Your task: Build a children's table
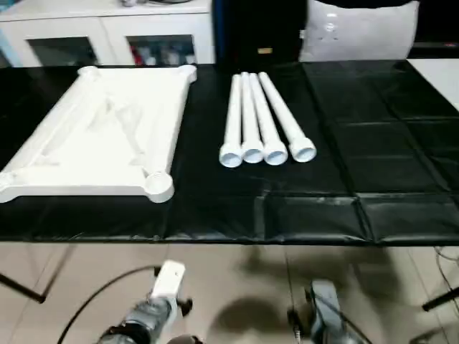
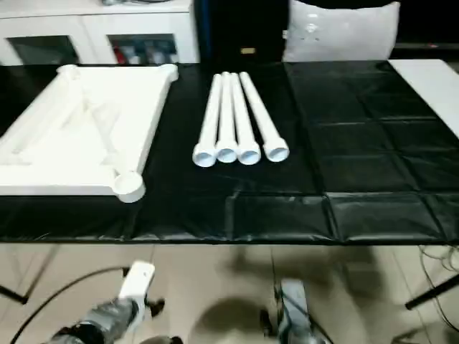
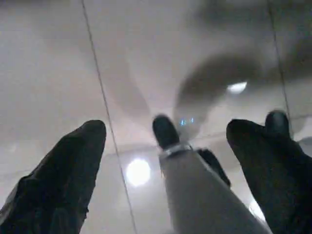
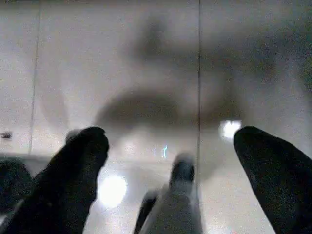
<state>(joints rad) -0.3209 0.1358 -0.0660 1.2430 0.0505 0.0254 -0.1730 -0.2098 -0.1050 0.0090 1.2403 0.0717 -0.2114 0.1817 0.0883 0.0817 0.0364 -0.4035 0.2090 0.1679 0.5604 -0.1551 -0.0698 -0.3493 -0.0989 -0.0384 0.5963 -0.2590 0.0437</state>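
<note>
Barely begun: white top panel (image 1: 100, 136) lies ribbed side up on the black tabletop (image 1: 358, 143), four legs (image 1: 262, 122) just beside it, none fitted; left claw (image 3: 165, 129) and right claw (image 4: 170, 134) hang spread wide, empty.

Black-covered table (image 1: 401, 208), tabletop (image 1: 100, 136) beside four legs (image 1: 262, 118)

Soft blur throughout, lamp glare on floor (image 3: 139, 171), diffuse shadows
</note>
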